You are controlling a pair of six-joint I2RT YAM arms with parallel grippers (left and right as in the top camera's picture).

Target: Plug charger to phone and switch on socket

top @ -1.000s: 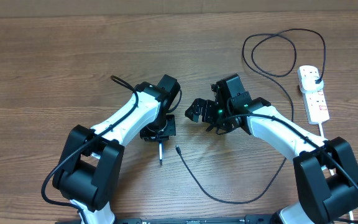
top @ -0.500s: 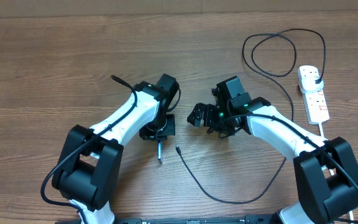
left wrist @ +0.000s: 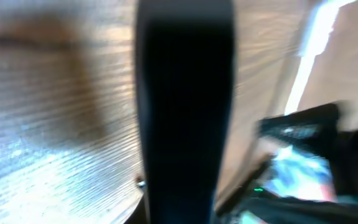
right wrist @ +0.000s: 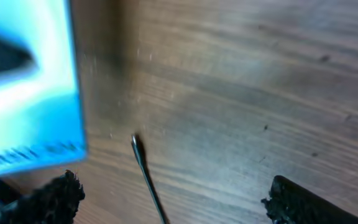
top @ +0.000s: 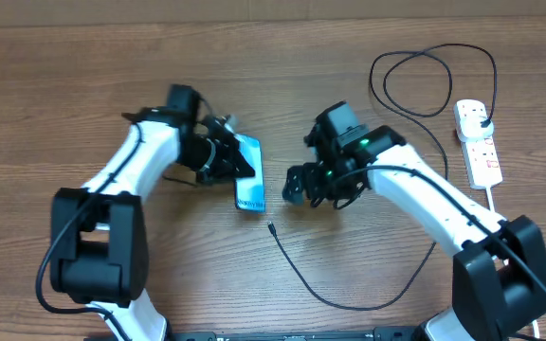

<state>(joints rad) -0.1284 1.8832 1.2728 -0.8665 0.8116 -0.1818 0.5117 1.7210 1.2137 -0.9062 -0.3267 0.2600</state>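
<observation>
The phone shows its light-blue lit screen, tilted, left of the table's middle. My left gripper is shut on its upper left edge. In the left wrist view the phone is a dark upright bar filling the jaws. The charger's connector tip lies on the table just below the phone. Its thin black cable loops right and up to a black plug in the white socket strip. My right gripper is open beside the phone. In the right wrist view its fingers straddle the cable tip, with the phone at upper left.
The wooden table carries the cable's big loop at the back right. The strip's thick white cord runs toward the front right, near my right arm's base. My right arm shows blurred in the left wrist view.
My left arm has swung up and back, lifting and turning the phone from edge-on to screen showing. My right gripper has shifted slightly up and toward the front, over the cable tip.
</observation>
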